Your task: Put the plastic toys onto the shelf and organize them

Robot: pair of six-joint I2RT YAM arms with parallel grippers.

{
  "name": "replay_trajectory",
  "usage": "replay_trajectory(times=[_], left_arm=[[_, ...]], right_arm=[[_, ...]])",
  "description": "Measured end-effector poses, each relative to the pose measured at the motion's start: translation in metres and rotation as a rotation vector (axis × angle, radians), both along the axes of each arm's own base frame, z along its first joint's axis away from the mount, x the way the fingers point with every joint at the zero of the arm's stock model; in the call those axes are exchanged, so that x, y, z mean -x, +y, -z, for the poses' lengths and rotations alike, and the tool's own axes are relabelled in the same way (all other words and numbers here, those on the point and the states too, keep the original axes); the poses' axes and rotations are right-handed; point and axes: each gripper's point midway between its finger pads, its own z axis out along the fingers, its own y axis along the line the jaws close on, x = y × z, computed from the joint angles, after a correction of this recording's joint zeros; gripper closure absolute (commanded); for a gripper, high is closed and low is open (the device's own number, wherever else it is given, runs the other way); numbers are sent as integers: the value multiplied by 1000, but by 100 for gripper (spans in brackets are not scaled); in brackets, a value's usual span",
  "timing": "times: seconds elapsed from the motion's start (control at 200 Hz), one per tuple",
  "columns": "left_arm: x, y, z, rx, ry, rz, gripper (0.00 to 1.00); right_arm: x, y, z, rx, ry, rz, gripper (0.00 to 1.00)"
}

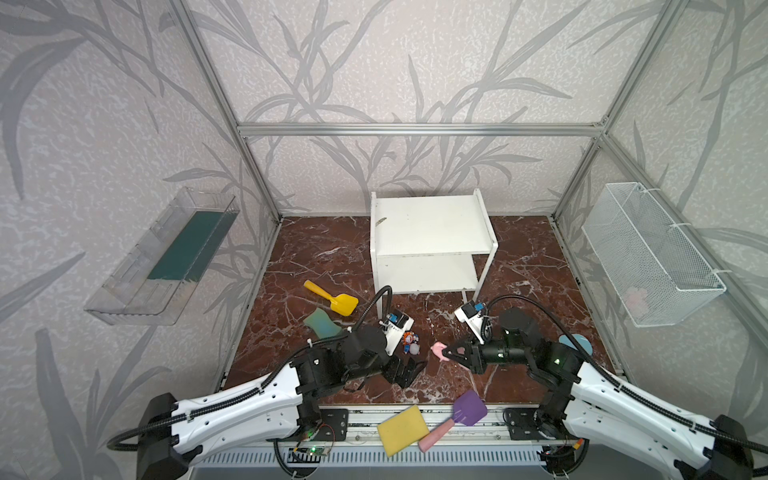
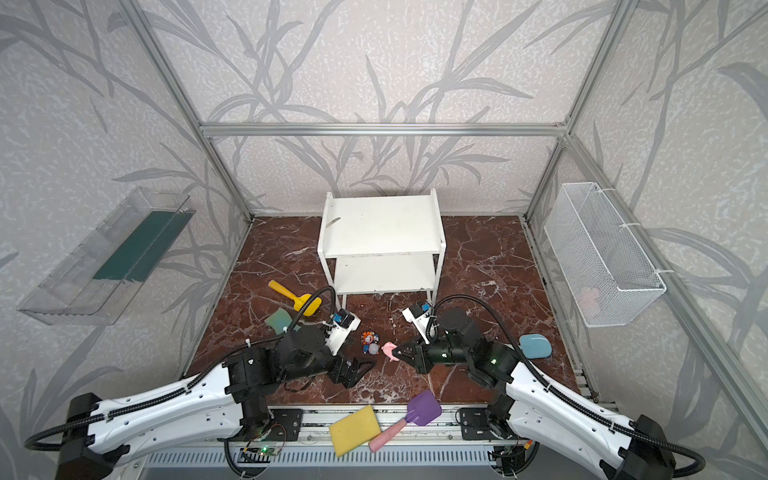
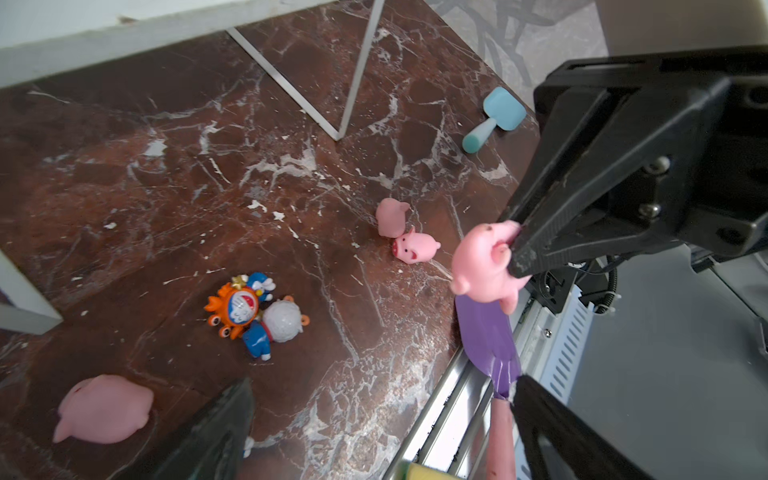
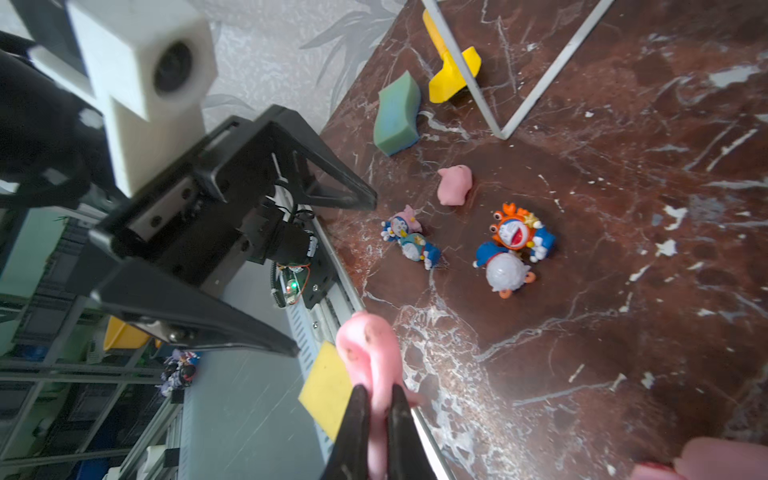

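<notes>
Pink pig (image 1: 437, 347) is pinched by the right gripper (image 1: 446, 353), jaws clamped on it, just below centre in a top view; the left gripper (image 1: 410, 369) gapes empty. Bring the grippers together, then pass it to the left one.

I locate the shelf (image 1: 428, 226) at the table (image 1: 532, 266) rear, centre. Before it lies the figurine cluster (image 1: 410, 341); just right of that, a pig (image 1: 437, 349) sits in the right gripper (image 1: 445, 353). A shovel (image 1: 332, 299) and sponge (image 1: 322, 326) lie left of the shelf's front.
</notes>
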Motion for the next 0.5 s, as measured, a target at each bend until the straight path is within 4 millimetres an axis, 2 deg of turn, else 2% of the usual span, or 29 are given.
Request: replay_trajectory(times=[0.205, 0.335, 0.395, 0.5], left_arm=[[20, -24, -7, 54, -32, 149, 14], [30, -30, -5, 40, -59, 221, 29], [32, -30, -4, 29, -83, 246, 30], [35, -29, -6, 5, -151, 277, 21]], right_arm=[[9, 5, -1, -19, 73, -45, 97], [10, 8, 5, 8, 155, -42, 98], [10, 10, 9, 34, 202, -37, 98], [9, 11, 14, 85, 305, -26, 98]])
